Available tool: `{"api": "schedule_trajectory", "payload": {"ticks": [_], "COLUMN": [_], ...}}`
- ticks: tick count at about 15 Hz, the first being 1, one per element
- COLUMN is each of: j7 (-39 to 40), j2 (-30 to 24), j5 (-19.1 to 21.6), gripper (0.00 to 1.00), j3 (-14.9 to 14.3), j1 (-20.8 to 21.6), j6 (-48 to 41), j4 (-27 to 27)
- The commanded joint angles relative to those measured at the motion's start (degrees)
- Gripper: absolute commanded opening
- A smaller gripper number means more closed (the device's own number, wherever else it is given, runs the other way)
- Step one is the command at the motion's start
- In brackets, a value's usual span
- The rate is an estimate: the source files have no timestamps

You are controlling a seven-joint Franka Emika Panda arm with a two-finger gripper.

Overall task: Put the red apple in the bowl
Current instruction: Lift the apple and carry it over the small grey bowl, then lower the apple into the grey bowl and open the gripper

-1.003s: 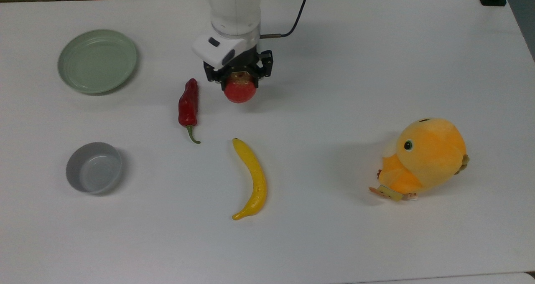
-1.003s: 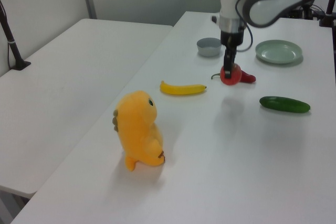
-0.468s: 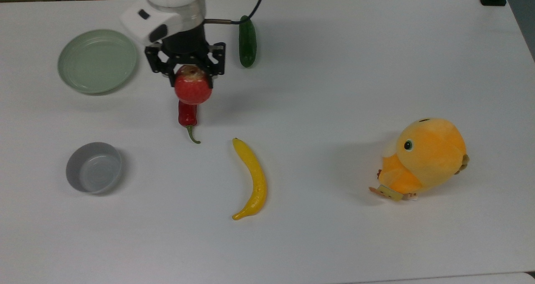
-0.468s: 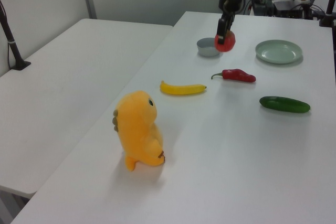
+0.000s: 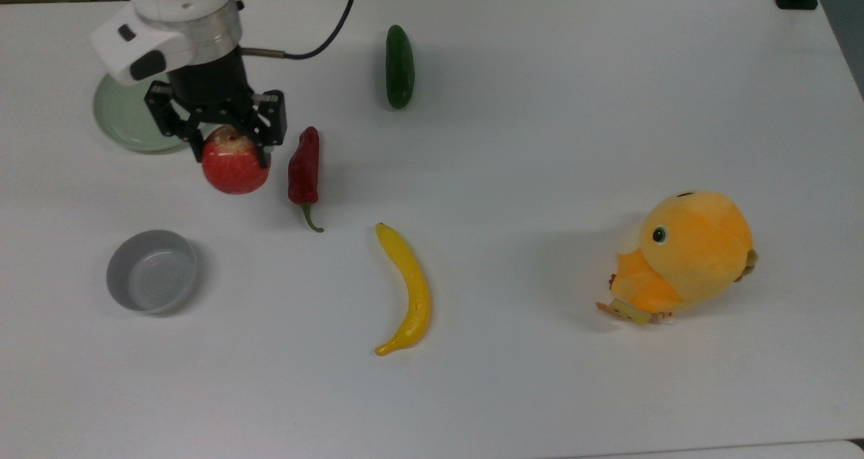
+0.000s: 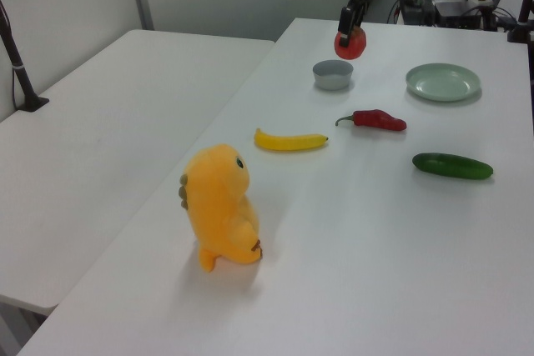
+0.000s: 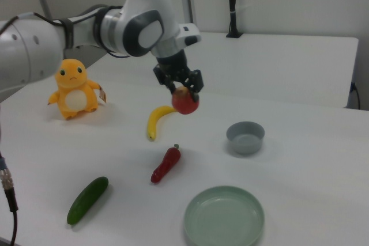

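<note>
The gripper (image 5: 229, 150) is clamped on the red apple (image 5: 235, 167) and holds it in the air — in the top view this is at the upper left of the frame, between the pale-green plate (image 5: 121, 118) and the red chili pepper (image 5: 304, 165). The bowl (image 5: 152, 271) stands apart, at the lower left. In the left view the apple (image 6: 350, 42) hangs at the top, above the bowl (image 6: 333, 74). In the right view it is at the centre.

Chili pepper (image 5: 303, 167), banana (image 5: 407, 290), cucumber (image 5: 399, 66), plate (image 5: 121, 121), plush toy (image 5: 682, 259).
</note>
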State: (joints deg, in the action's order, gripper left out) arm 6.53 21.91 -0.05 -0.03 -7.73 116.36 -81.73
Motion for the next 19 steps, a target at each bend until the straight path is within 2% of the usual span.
{"api": "schedule_trajectory", "payload": {"ticks": [1,4,13,19], "j7": [2.34,5.05,5.42,6.90], "j2": [5.94,8.49,17.36,17.82], "j5": [1.19,1.19,1.10,1.01], "gripper": [0.22,0.23,0.23,0.24], "j3": [-0.15,-0.15,-3.13,-4.28], "j1": [-2.02,-4.04,-4.14,-4.49], "j6": [4.39,9.48,24.34,25.06], "j4": [5.35,5.88,6.67,6.06]}}
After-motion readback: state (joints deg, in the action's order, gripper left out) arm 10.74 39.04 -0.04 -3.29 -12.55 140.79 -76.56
